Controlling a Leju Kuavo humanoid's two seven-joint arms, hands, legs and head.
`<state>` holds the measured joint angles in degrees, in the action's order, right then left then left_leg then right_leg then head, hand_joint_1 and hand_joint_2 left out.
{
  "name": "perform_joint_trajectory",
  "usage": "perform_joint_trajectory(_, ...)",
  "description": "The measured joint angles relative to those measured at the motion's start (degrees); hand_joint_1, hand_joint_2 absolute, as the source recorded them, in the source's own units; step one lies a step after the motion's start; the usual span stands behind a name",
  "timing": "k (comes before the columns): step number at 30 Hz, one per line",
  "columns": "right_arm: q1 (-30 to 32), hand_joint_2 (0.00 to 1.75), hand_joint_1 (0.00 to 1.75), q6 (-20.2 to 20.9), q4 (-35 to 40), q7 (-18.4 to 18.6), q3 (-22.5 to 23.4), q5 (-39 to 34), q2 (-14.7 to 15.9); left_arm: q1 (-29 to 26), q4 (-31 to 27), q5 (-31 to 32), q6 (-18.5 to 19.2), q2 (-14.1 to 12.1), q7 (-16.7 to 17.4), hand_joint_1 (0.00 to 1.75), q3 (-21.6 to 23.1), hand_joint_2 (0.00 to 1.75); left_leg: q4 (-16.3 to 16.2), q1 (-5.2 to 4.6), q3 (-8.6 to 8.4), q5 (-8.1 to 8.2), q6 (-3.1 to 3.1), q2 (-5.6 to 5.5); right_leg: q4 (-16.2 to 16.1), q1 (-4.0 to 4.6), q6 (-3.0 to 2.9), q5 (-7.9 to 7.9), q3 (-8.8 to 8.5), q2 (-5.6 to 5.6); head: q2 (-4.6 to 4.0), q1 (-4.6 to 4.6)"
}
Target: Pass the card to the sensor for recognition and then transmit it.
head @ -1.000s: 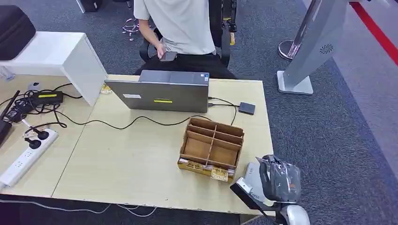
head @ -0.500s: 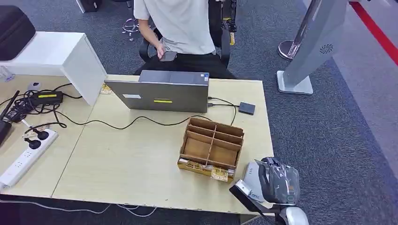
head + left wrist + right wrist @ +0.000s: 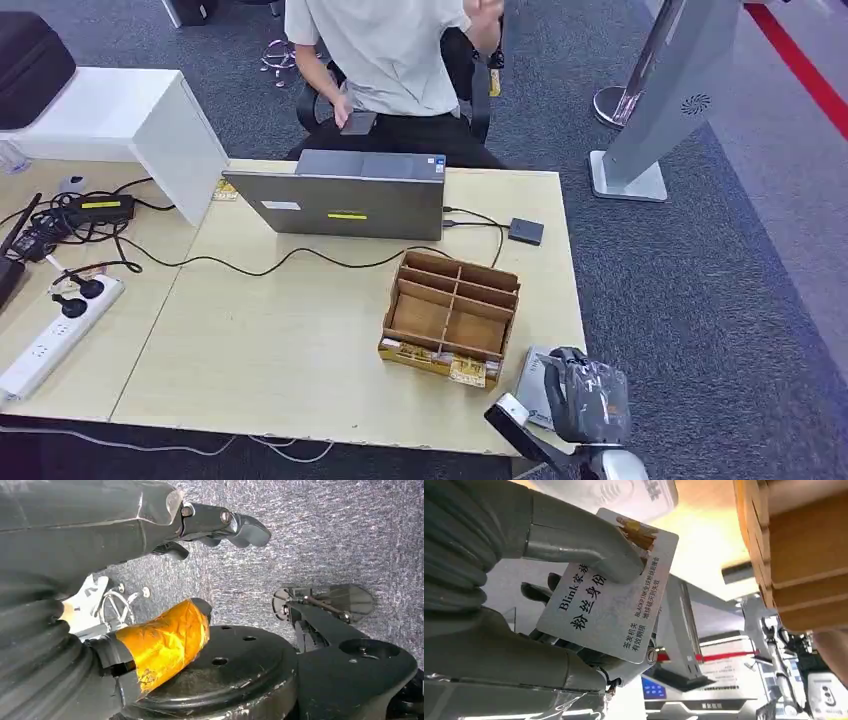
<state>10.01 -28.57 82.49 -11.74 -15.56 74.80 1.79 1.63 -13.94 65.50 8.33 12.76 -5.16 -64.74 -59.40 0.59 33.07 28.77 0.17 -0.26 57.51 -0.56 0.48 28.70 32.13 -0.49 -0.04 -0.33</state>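
My right hand (image 3: 585,400) hangs over the table's near right corner. It pinches a white card (image 3: 611,607) printed with black Chinese characters; the grey thumb (image 3: 584,545) presses on the card's face. Just beyond the card lies the white sensor (image 3: 535,388), a flat box with a wave symbol (image 3: 624,490). In the head view the hand hides the card. My left hand (image 3: 150,525) hangs beside my body over grey carpet, its fingers apart and holding nothing.
A wooden compartment box (image 3: 452,315) stands just left of the sensor. A grey laptop (image 3: 340,200), black cables and a small black drive (image 3: 526,231) lie further back. A person (image 3: 385,55) sits behind the table. A power strip (image 3: 55,335) lies at the left.
My right hand with the card has drawn back towards the table's near edge and sunk a little over the sensor. The seated person has raised an arm.
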Motion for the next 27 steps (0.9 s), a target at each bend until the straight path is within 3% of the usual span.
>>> perform_joint_trajectory(9, 0.0, 1.75, 1.75, -1.8, -4.6, 0.7, -1.3, -1.2, -0.1, 0.2, 0.0, 0.9, -0.2, 0.1, -0.1, 0.00, -0.9, 1.75, 0.0, 0.00, -0.02, 0.00, 0.00, 0.00, 0.0, 0.00, 0.00, 0.00, -0.03, 0.00, -0.02, 0.00)
perform_joint_trajectory(21, -0.7, 1.75, 1.75, -2.5, -5.5, 0.4, -1.6, -2.3, -0.2, 0.3, 0.0, 1.9, -0.3, 0.1, -0.2, 0.00, -1.2, 1.75, 0.0, 0.00, -0.14, 0.00, 0.00, 0.02, 0.0, 0.00, 0.00, -0.01, -0.16, 0.01, 0.00, 0.00)
perform_joint_trajectory(23, -1.0, 1.75, 1.75, -1.3, -3.3, -0.7, -1.2, -2.9, -0.5, 0.3, 0.0, 2.6, -0.1, 0.1, -0.2, 0.00, -1.3, 1.75, 0.0, -0.01, -0.11, -0.01, 0.00, 0.02, 0.0, -0.01, -0.01, -0.03, -0.16, 0.00, 0.00, 0.00)
perform_joint_trajectory(27, -4.2, 1.75, 1.75, 5.1, 4.3, -1.9, 0.6, -2.8, -2.1, 0.5, 0.0, 3.9, 0.3, -0.2, 0.0, 0.00, -1.3, 1.75, 0.0, 0.01, -0.20, -0.02, 0.00, 0.12, 0.0, 0.00, -0.05, -0.07, -0.14, 0.09, -0.02, 0.00)
